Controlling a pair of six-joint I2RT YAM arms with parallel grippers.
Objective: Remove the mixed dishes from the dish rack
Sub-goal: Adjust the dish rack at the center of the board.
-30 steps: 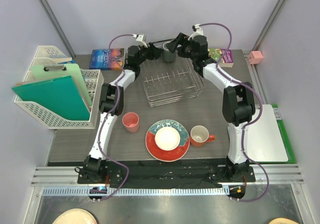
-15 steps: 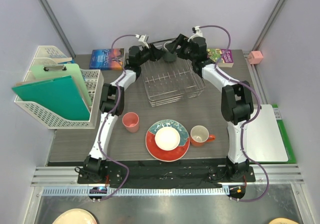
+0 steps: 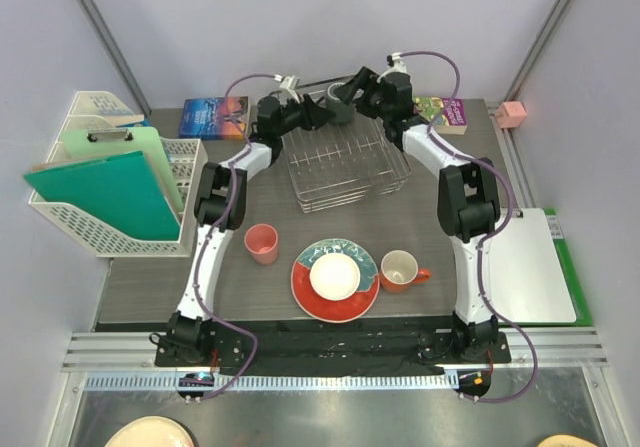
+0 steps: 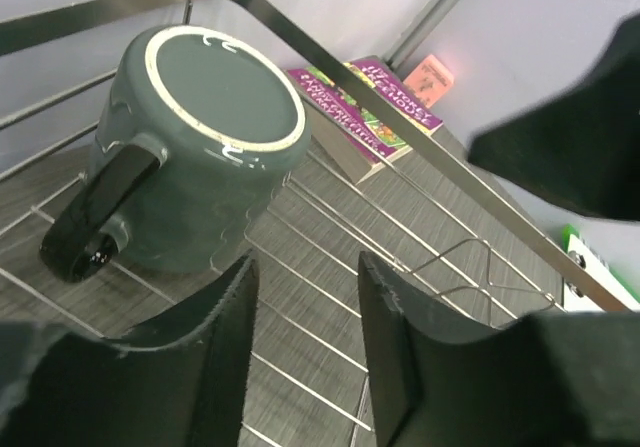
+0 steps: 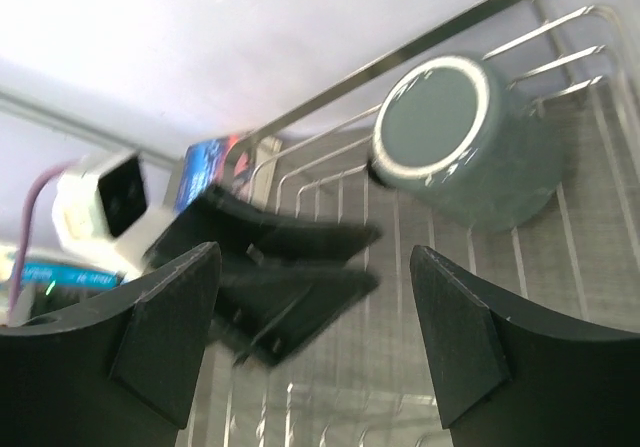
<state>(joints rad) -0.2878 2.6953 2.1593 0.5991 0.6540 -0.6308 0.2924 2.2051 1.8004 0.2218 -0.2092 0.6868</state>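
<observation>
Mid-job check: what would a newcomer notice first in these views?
At the far end of the wire rack, the open left gripper and open right gripper hang close to an upside-down grey mug, its only dish. Nearer the robot stand a red-rimmed plate holding a bowl, a pink cup and an orange mug.

A dark grey mug [image 4: 200,157], apparently bottom-up, in the dish rack [image 4: 300,39], just beyond the empty, parted left gripper [image 4: 305,267]

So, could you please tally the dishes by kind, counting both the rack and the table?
Mugs: 2, the orange mug on the table and the dark grey mug in the dish rack
Handleless cups: 1, the pink cup
Plates: 1, the red and teal plate
Bowls: 1, the small bowl on it
Total: 5
</observation>
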